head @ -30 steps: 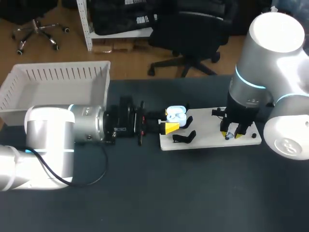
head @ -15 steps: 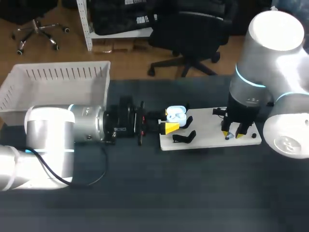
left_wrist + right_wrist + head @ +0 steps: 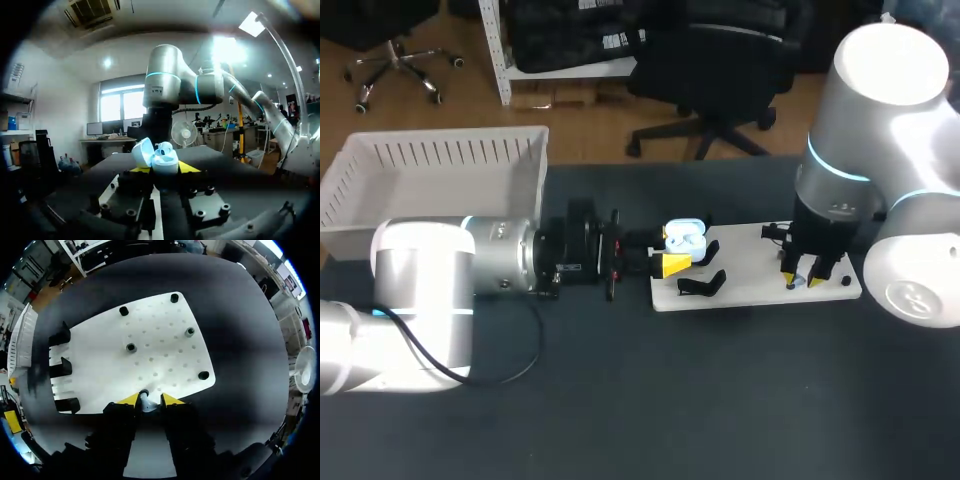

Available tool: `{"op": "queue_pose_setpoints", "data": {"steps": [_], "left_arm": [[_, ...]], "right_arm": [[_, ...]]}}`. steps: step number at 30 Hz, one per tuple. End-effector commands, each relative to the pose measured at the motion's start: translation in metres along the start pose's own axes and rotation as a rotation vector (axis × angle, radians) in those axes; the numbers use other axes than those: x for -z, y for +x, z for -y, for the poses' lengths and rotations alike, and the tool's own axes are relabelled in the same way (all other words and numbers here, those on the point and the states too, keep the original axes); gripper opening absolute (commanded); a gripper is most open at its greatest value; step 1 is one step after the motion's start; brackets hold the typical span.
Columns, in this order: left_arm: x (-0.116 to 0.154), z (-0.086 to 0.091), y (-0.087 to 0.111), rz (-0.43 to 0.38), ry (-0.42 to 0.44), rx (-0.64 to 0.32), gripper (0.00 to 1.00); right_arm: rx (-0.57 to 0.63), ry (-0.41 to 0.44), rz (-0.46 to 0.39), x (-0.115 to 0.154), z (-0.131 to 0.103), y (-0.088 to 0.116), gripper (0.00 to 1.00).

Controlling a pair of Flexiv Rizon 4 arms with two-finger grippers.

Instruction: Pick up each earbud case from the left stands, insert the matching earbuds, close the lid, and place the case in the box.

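At the counter's (image 3: 650, 400) middle, clamps the open earbud case (image 3: 685, 238) between the left gripper's (image 3: 163, 169) tips, lid up, likely to steady it as a target for loading. At 3 o'clock of the case, over the white board (image 3: 745, 280), pinches what looks like a small earbud (image 3: 145, 405) in the nearly closed right gripper (image 3: 145, 399), probably for carrying toward 9 o'clock. Leaves the box (image 3: 440, 165) at 10 o'clock unused. Against a second ago, shows the right gripper still low at the board; left arm unmoved.
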State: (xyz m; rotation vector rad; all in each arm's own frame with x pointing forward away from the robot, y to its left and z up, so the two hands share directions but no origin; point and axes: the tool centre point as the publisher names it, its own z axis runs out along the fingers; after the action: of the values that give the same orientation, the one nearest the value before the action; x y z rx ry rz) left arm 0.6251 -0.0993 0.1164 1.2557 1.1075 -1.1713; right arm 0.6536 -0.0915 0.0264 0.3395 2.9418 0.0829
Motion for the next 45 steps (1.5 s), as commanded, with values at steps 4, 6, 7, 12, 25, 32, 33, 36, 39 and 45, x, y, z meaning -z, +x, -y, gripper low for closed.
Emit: {"op": "queue_pose_setpoints", "data": {"steps": [4,6,7,12,25,32,33,36,39,45], "left_arm": [[0.000,0.002,0.001,0.002,-0.008,-0.004,0.00],[0.000,0.002,0.001,0.002,-0.008,-0.004,0.00],[0.000,0.002,0.001,0.002,-0.008,-0.004,0.00],[0.000,0.002,0.001,0.002,-0.008,-0.004,0.00],[0.000,0.002,0.001,0.002,-0.008,-0.004,0.00],[0.000,0.002,0.001,0.002,-0.008,-0.004,0.00],[0.000,0.002,0.001,0.002,-0.008,-0.004,0.00],[0.000,0.002,0.001,0.002,-0.008,-0.004,0.00],[0.000,0.002,0.001,0.002,-0.008,-0.004,0.00],[0.000,0.002,0.001,0.002,-0.008,-0.004,0.00]], "right_arm": [[-0.005,0.009,-0.003,-0.003,-0.002,0.001,0.24],[-0.005,0.009,-0.004,-0.003,-0.002,0.001,0.24],[-0.006,0.009,-0.003,-0.003,-0.003,0.001,0.23],[-0.009,0.011,-0.004,-0.003,-0.003,0.001,0.16],[-0.027,0.017,0.004,0.004,-0.005,0.002,0.00],[-0.039,0.014,0.025,0.017,-0.004,0.006,0.00],[-0.039,0.015,0.034,0.019,-0.005,0.007,0.00],[-0.048,0.012,0.047,0.027,-0.006,0.010,0.00],[-0.065,0.012,0.069,0.039,-0.008,0.012,0.00],[-0.117,0.000,0.110,0.077,-0.016,0.014,0.00]]}}
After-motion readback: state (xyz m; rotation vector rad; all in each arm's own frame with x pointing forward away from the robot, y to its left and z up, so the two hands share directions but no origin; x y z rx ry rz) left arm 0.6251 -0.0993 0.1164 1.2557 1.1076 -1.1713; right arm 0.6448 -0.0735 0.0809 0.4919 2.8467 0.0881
